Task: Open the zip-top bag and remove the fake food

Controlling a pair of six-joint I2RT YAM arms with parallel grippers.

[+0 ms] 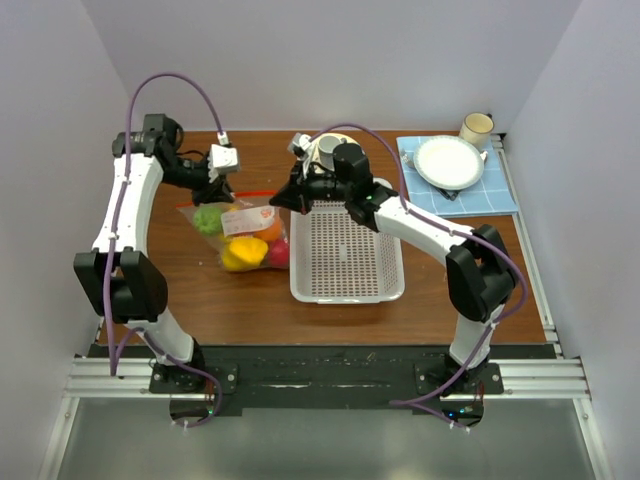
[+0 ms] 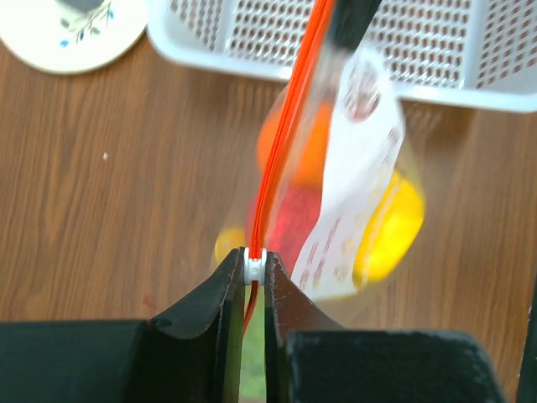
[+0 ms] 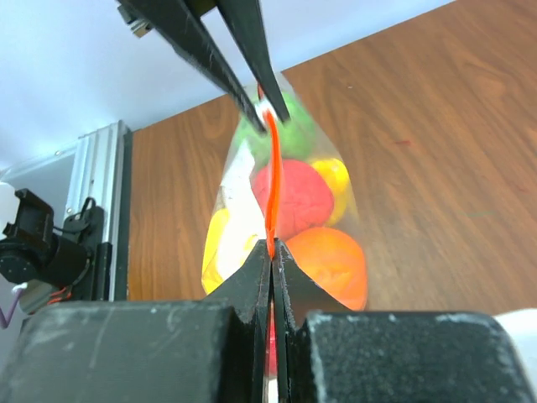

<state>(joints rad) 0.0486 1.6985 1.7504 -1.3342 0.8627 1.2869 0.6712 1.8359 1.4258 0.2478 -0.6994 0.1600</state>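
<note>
The zip-top bag (image 1: 246, 222) lies left of the basket, lifted by its orange-red zip strip (image 1: 245, 195). It holds the fake food: green (image 1: 208, 218), yellow (image 1: 243, 253), orange (image 1: 271, 231) and red (image 1: 279, 254) pieces. My left gripper (image 1: 216, 191) is shut on the strip's white slider (image 2: 254, 267) partway along the bag. My right gripper (image 1: 284, 201) is shut on the strip (image 3: 271, 210) at the right end, so the strip (image 2: 285, 126) is stretched between them. The food shows through the plastic (image 3: 294, 197).
A white perforated basket (image 1: 347, 262) stands right of the bag, below my right arm. A white dish (image 1: 324, 148) sits behind it. At the back right, a plate (image 1: 449, 162) lies on a blue cloth (image 1: 497, 192) with a cup (image 1: 476, 128).
</note>
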